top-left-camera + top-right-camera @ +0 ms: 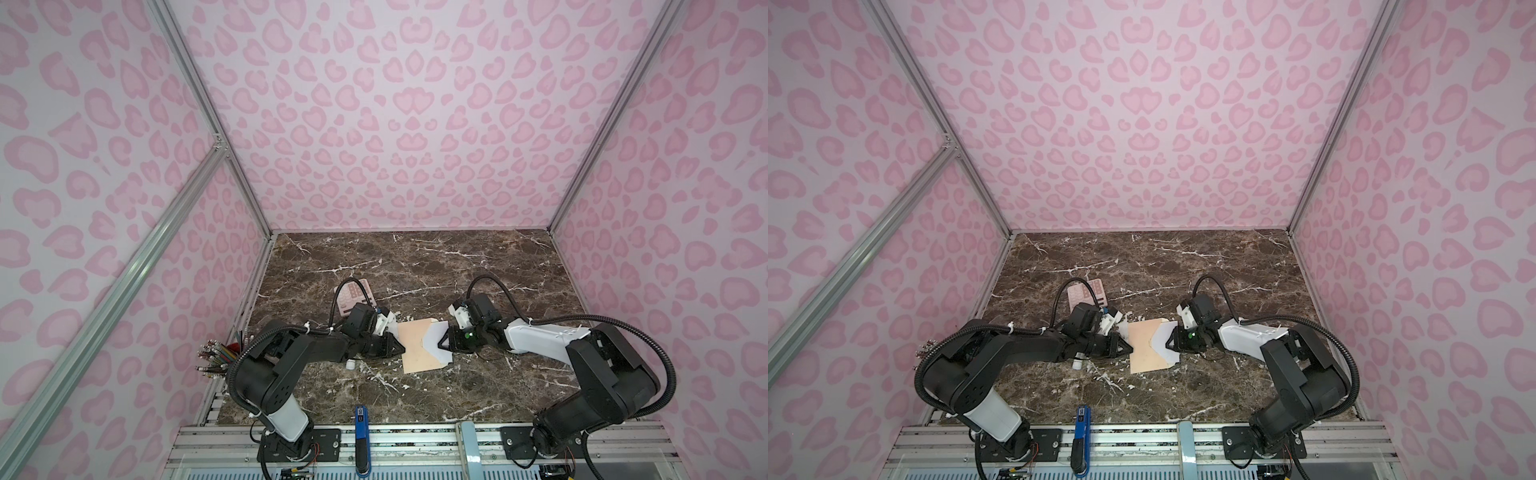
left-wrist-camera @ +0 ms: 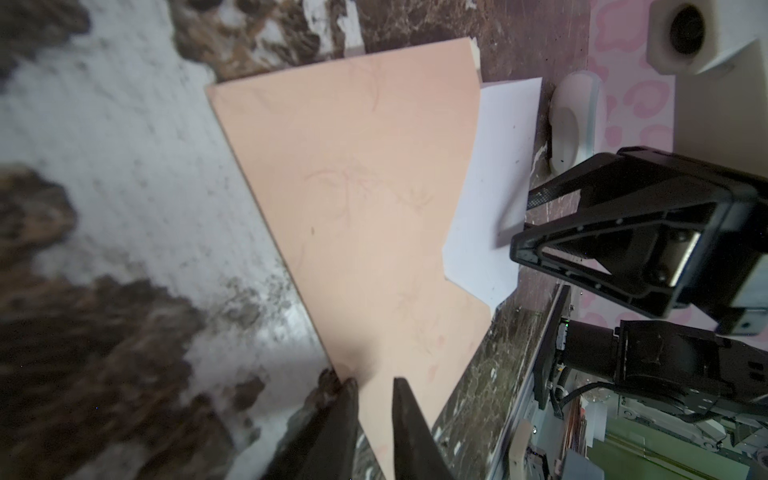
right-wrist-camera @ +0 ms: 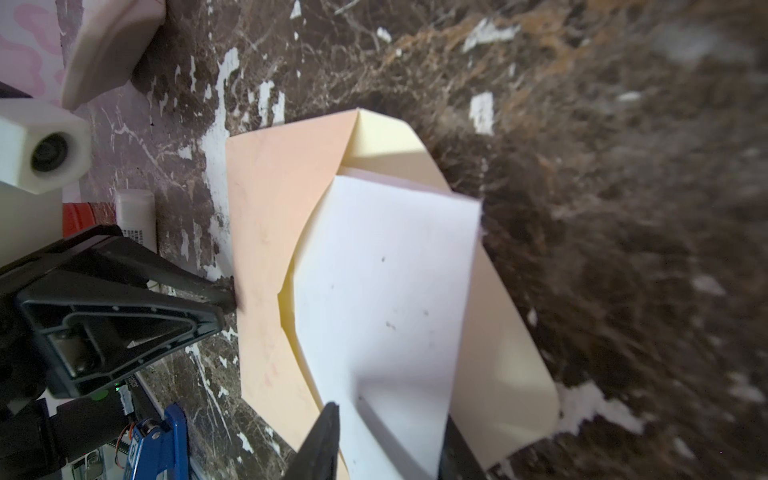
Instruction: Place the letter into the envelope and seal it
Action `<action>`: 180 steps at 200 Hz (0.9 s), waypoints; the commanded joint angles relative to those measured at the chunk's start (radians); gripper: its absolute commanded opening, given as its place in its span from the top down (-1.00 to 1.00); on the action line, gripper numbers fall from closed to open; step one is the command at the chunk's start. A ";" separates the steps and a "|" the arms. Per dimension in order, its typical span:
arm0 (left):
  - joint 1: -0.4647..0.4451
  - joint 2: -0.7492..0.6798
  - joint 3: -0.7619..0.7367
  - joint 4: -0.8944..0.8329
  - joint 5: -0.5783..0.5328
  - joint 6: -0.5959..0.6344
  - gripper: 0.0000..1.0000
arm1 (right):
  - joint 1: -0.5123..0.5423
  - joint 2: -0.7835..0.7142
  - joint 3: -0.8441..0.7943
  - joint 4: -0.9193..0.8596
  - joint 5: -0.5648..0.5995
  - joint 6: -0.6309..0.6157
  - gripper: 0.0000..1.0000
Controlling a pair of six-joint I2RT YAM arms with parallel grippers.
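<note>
We have our left gripper (image 2: 376, 384) at the envelope's closed end, its fingers apart. Opposite, our right gripper (image 3: 388, 409) has its jaws parted around the letter (image 3: 386, 291), whose far end is already tucked into the envelope's mouth over the open flap (image 3: 498, 365), ready for pushing deeper.

Far marble table (image 1: 436, 257) bare — calculator (image 1: 347, 297) behind left arm.

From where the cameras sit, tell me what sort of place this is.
Probably a staged desk scene inside a robot test booth. Pink spotted wall panels in aluminium framing enclose a marble-patterned tabletop, with stationery on it: a pink calculator, a pot of pencils, and the envelope.
</note>
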 commanded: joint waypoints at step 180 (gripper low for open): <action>0.001 -0.013 0.036 -0.035 -0.009 0.014 0.47 | 0.037 0.098 0.063 -0.006 0.004 -0.011 0.52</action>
